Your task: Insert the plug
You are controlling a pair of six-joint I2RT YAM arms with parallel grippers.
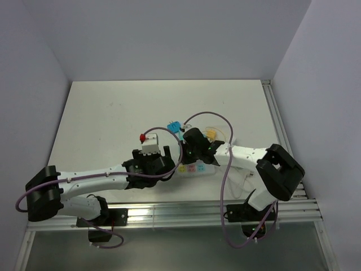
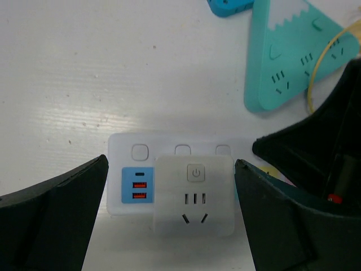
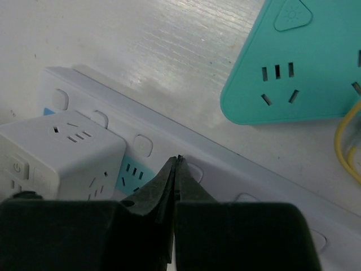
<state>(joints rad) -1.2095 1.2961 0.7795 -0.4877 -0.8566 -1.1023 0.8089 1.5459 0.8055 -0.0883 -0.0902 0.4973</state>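
The plug [image 2: 194, 195] is a white cube adapter with a power button and socket slots. It sits on the white power strip [image 2: 130, 148], just right of the strip's blue USB panel. My left gripper [image 2: 171, 162] is open, one black finger on each side of the cube with a wide gap at the left and almost none at the right. My right gripper [image 3: 177, 160] is shut and holds nothing. Its tip rests on the power strip [image 3: 225, 164], right of the cube [image 3: 62, 147]. From above, the cube [image 1: 150, 148] is hidden under the left gripper, with the right gripper [image 1: 186, 151] beside it.
A teal triangular socket block [image 2: 293, 62] lies beyond the strip, and it is also in the right wrist view [image 3: 293, 73] with a yellow cable [image 3: 344, 141] at its right. A small blue part [image 2: 228, 7] lies at the far edge. Purple arm cables [image 1: 225, 169] loop over the table.
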